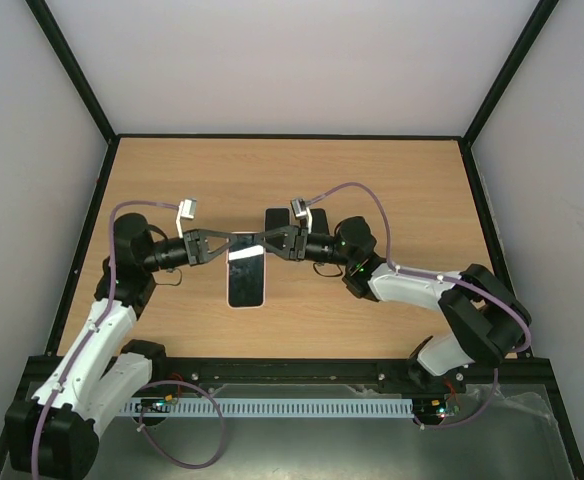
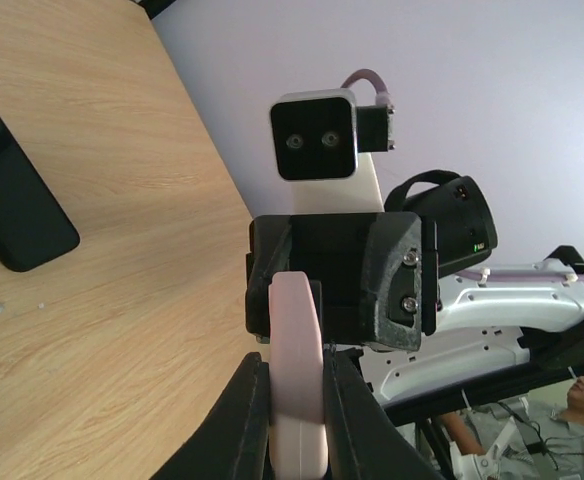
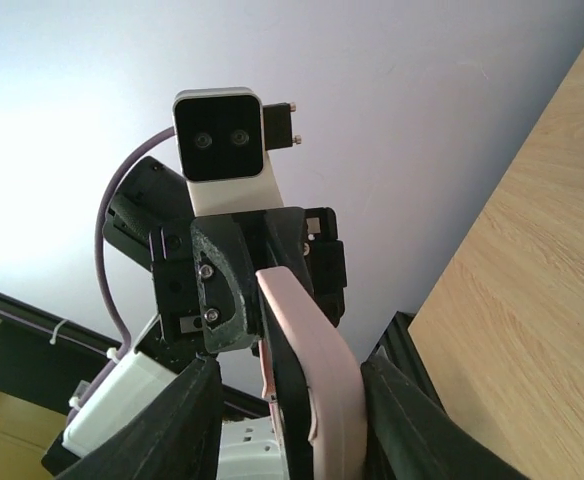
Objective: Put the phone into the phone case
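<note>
The left [image 1: 220, 247] gripper pinches one side of the pink phone [image 1: 245, 270] case while the right gripper closes on the opposite side; beyond it, a black phone [image 1: 275, 220] lies on the counter [image 1: 372, 180].

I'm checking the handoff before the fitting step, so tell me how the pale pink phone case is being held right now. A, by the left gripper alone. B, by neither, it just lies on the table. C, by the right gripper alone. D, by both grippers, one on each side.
A: the left gripper alone pinches an edge of the pale pink phone case.
</note>
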`<action>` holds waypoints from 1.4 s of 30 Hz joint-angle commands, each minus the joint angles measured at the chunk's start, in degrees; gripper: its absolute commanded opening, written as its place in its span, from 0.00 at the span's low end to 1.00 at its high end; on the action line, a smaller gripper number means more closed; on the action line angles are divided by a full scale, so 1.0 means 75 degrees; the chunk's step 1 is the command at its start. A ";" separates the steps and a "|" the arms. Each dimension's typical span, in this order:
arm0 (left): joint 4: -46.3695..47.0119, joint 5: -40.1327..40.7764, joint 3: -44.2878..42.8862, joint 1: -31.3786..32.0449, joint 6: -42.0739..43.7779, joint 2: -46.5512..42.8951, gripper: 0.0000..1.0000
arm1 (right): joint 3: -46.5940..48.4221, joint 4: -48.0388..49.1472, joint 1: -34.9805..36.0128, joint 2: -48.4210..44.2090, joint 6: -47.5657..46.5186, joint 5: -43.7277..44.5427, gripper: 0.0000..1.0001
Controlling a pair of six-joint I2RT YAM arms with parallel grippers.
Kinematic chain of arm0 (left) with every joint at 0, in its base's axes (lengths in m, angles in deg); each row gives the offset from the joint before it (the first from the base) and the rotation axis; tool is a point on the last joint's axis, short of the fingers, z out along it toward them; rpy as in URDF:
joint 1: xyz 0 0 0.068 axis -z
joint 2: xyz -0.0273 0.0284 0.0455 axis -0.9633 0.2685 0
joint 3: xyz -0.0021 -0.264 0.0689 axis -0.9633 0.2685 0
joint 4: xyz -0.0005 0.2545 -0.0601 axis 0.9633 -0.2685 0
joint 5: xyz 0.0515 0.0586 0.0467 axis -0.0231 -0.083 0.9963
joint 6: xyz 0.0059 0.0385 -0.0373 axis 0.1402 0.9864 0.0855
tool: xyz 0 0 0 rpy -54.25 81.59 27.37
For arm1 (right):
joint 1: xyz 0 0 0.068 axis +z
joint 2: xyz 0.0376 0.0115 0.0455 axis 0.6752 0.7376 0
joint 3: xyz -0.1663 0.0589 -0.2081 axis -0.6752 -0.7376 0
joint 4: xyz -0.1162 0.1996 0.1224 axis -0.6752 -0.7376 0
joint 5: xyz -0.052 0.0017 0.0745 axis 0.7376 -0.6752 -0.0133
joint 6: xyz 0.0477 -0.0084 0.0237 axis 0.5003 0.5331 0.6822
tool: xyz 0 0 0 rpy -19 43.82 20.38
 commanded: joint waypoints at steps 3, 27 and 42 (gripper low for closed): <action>0.0079 -0.0332 -0.0258 0.0008 0.0258 -0.0049 0.03 | 0.0181 0.0325 -0.0002 -0.0253 0.0035 -0.0226 0.28; 0.0178 0.0288 -0.0136 0.0041 0.0127 0.0333 0.03 | 0.0162 -0.1556 -0.0006 -0.0809 -0.0929 -0.0046 0.45; 0.1432 0.0535 -0.0079 0.0076 -0.0827 0.0667 0.03 | -0.0163 -0.0694 0.0075 -0.0522 -0.0397 -0.0190 0.14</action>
